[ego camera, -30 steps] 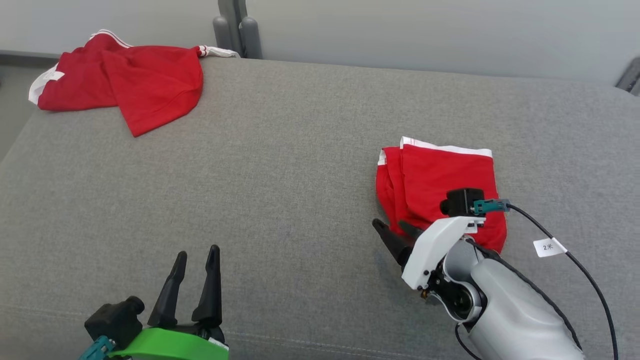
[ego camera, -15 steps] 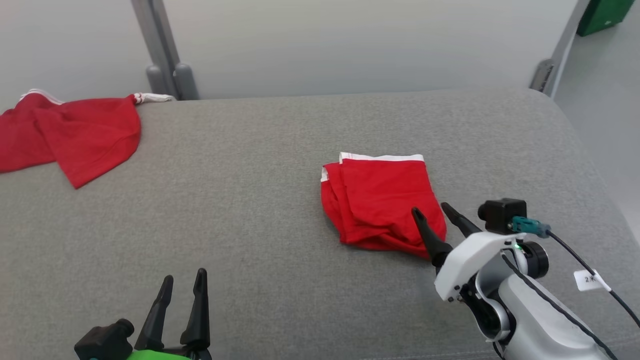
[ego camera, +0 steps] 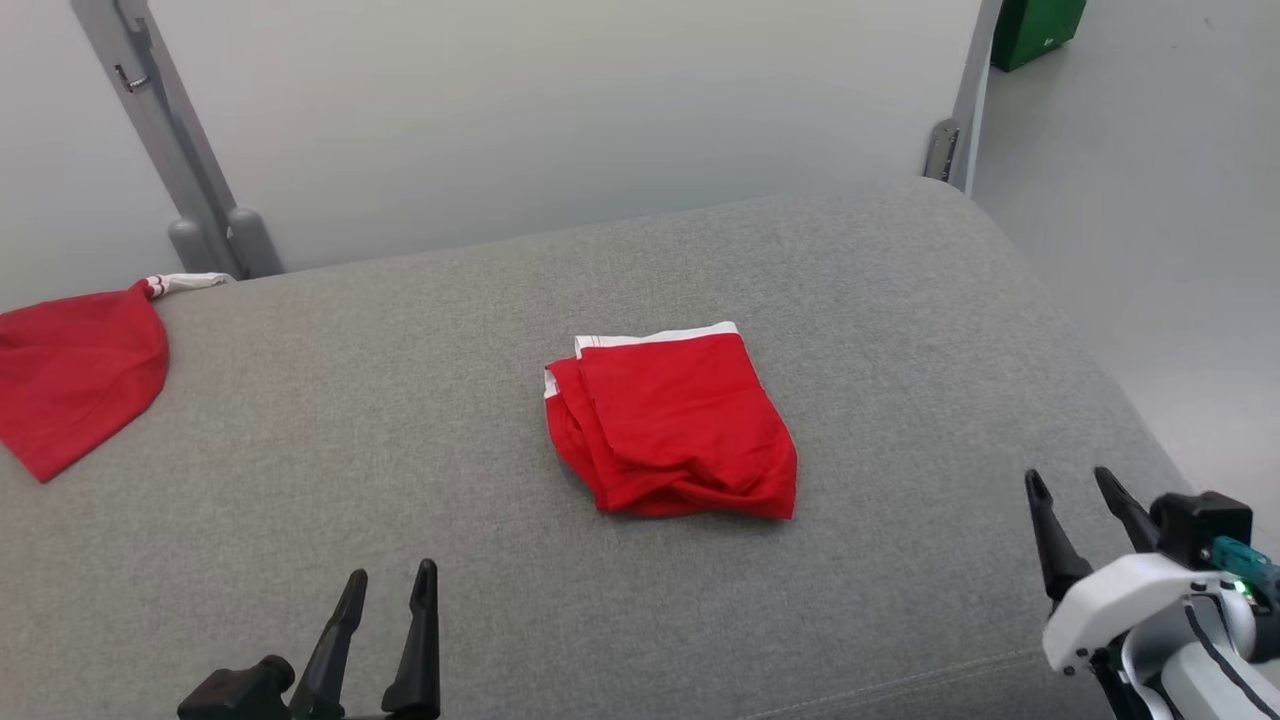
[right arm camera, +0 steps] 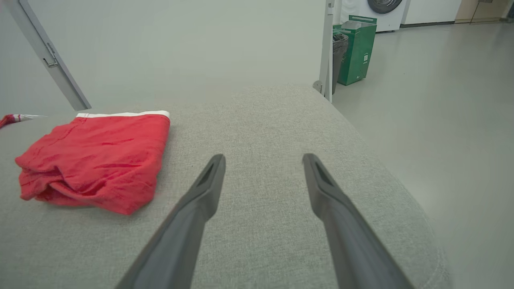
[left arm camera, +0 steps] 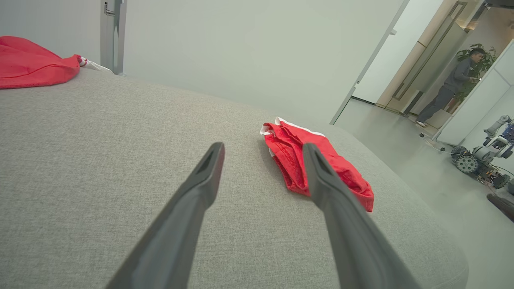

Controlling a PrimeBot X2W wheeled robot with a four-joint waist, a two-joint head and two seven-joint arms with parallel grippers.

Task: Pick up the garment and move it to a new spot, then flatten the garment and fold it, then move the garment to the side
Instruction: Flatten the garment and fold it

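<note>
Garment (ego camera: 672, 420) folded on cushion (ego camera: 400, 400) | left tool (ego camera: 392, 575) spread wide, empty, hovering | right tool (ego camera: 1068, 478) spread wide, empty, hovering

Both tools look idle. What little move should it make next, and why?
Probably swing the left tool rightward, toward the folded red garment. The folded garment already lies neat toward the right end of the cushion, and the right tool stands open, clear of it, so moving it to the side seems next.

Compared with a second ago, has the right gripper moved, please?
Yes: the right gripper has drawn back rightward from the folded garment and now stands clear of it.
</note>
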